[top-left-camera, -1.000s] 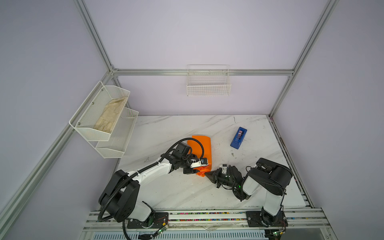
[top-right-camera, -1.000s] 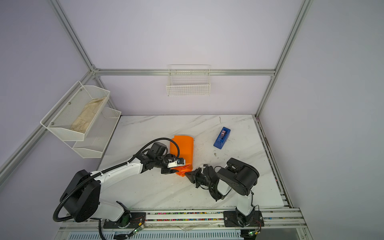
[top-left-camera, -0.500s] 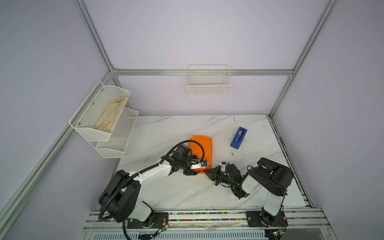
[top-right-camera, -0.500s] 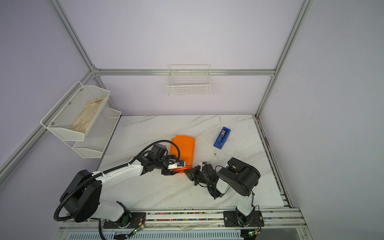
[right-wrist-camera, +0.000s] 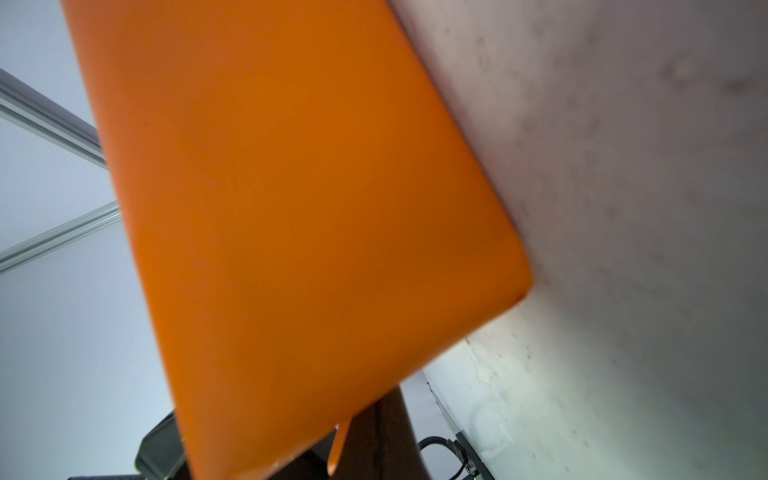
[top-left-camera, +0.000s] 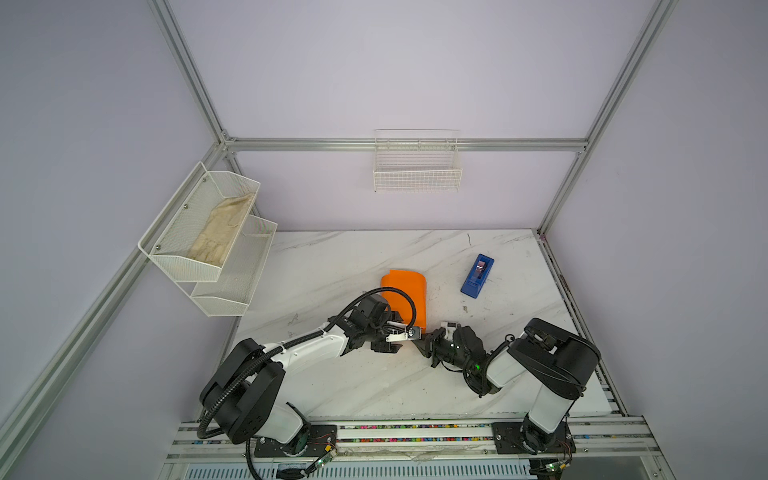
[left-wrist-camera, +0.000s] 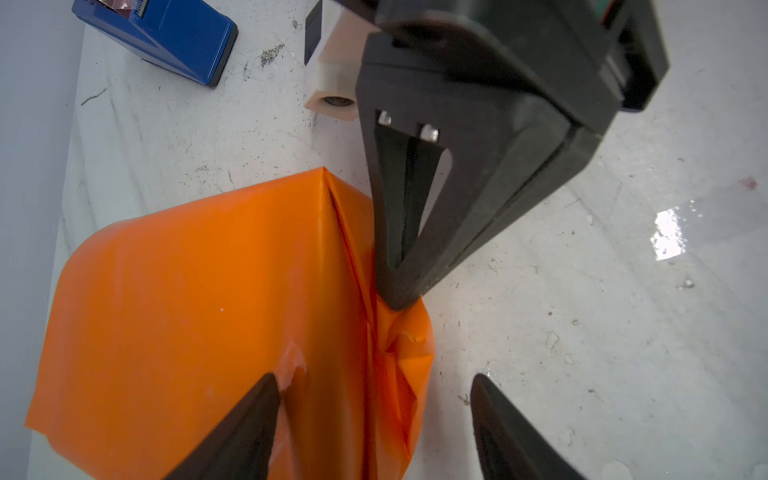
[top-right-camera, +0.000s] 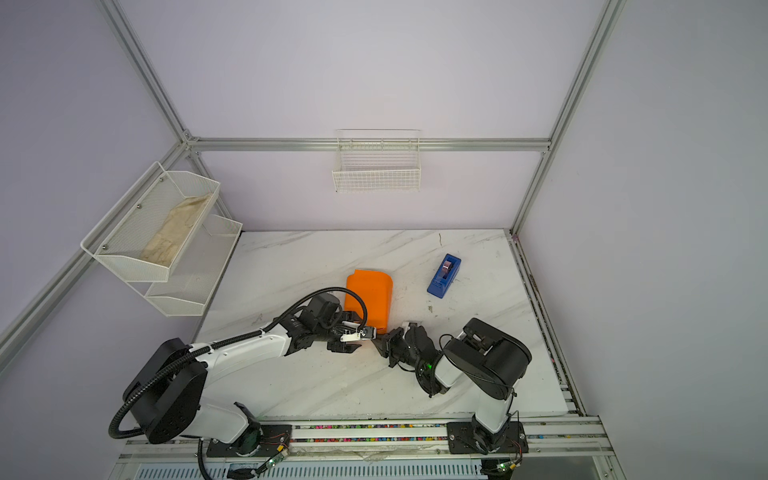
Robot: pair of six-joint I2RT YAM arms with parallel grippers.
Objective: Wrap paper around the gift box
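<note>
The paper (left-wrist-camera: 199, 299) is folded over into a flat-topped parcel that lies on the tabletop (left-wrist-camera: 582, 332). The gift box does not show at all; from the boxy form I judge that it sits inside. The right jaws are together, and their tip touches the crumpled end fold of the parcel, where the paper gathers into creases. Probably they stand there to press this loose end flap against the box, so that it does not spring open. Whether a little paper is also nipped between them, I cannot tell. The left jaws are apart and hold nothing. One of them is over the top face of the parcel, beside a small pale scuff, and the other is over bare tabletop beyond the end, so the folded end lies between them, directly below the tip of the right jaws in the left wrist view. I judge that they are opened like this to straddle the end and take over or flatten the fold. The rest of the parcel stretches away from both pairs of jaws. The tape dispenser (left-wrist-camera: 166, 29) stands well beyond the right jaws, untouched, so the fold is not yet fixed.
</note>
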